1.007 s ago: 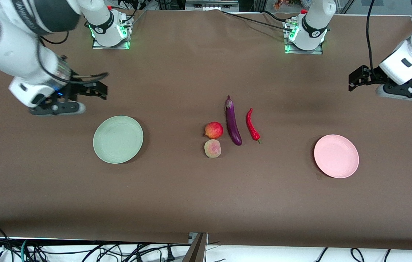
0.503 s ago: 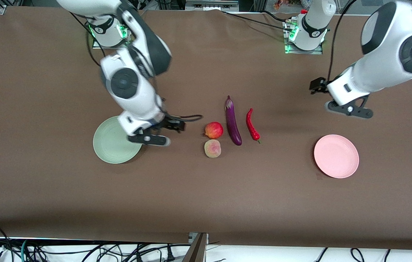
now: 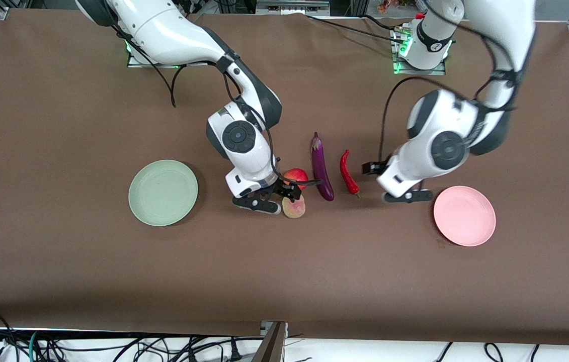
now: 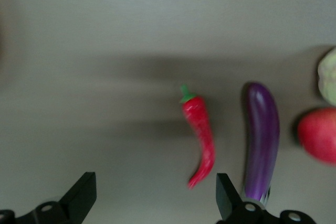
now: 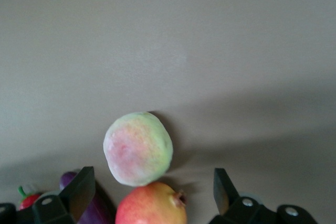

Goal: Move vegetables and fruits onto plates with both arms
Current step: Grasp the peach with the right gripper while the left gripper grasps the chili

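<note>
Fruits and vegetables all lie loose mid-table: pomegranate [image 3: 296, 177], peach [image 3: 294, 206] just nearer the front camera and almost touching it, eggplant [image 3: 321, 167] beside them, chili [image 3: 348, 173] beside that toward the left arm's end. We see nothing yet on the green plate [image 3: 163, 192] or the pink plate [image 3: 464, 215].

Right gripper [image 3: 290, 191] hangs over the two fruits, released, fingers spread and holding nothing; its wrist view shows the pomegranate [image 5: 151, 204] between the fingers and the peach [image 5: 137, 148] just past them. Left gripper [image 3: 371, 168] is still high, coming down toward the chili, on the pink-plate side, also released; its wrist view puts the chili [image 4: 199, 132] between the spread fingers, eggplant [image 4: 261, 137] close by one finger [image 4: 227, 196].

Our judgement: both arms are in approach. For the right, we want one fruit centred and the fingers straddling its widest part, without nudging the neighbour. For the left, we would close across the chili's thicker half and keep the finger clear of the eggplant. Round fruit may roll if touched off-centre.
</note>
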{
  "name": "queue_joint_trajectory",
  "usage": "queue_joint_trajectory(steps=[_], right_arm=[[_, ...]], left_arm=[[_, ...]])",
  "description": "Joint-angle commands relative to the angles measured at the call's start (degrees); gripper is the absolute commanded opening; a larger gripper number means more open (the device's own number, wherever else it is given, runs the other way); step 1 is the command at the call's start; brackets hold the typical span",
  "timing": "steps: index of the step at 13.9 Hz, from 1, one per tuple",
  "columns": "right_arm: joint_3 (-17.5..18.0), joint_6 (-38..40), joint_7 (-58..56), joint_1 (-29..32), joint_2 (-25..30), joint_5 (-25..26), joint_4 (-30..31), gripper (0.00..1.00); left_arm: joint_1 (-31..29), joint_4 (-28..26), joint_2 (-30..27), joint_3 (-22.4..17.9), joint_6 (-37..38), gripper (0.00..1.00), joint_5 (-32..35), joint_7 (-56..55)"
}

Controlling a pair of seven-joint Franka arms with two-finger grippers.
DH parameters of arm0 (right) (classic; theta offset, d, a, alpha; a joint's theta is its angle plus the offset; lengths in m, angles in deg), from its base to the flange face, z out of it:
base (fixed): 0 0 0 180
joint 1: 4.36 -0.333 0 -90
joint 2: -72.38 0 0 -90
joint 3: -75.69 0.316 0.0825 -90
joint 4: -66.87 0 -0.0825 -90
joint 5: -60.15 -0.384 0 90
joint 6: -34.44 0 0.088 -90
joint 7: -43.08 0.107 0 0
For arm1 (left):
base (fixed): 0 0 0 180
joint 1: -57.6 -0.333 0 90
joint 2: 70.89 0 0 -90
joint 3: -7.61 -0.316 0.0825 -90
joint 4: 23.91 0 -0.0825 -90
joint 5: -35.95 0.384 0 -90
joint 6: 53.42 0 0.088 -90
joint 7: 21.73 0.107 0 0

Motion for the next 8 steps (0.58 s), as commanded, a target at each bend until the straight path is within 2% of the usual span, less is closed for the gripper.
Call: queue_joint_trajectory(steps=[1, 3, 5, 6, 7, 8], right_arm=[[-1.5, -0.6, 3.4, -2.1, -4.4, 2.0, -5.2, 1.0], [-1.9, -3.4, 5.3, -3.1, -6.2, 2.9, -5.2, 1.0], [-2.2, -5.1, 5.7, -3.3, -7.2, 3.0, -5.3, 1.0], [-2.2, -6.1, 5.7, -3.3, -7.5, 2.9, -5.3, 1.0], [-2.2, -7.3, 5.8, -3.3, -8.0, 2.9, -5.3, 1.0], [-2.2, -8.1, 6.0, -3.3, -8.3, 2.8, -5.3, 1.0]], left_arm=[[3.5, 0.9, 6.8, -0.7, -6.5, 1.0, 2.4, -5.5], [4.0, -1.2, 9.1, -0.5, -13.0, 1.0, 2.7, -6.9], [4.1, -1.9, 10.4, -0.5, -15.1, 0.62, 2.7, -6.8], [4.1, -1.9, 10.4, -0.5, -15.1, 0.37, 2.7, -6.8], [4.1, -1.9, 10.3, -0.5, -15.0, 0.22, 2.7, -6.8], [4.2, -1.7, 10.3, -0.5, -15.0, 0.17, 2.7, -6.7]])
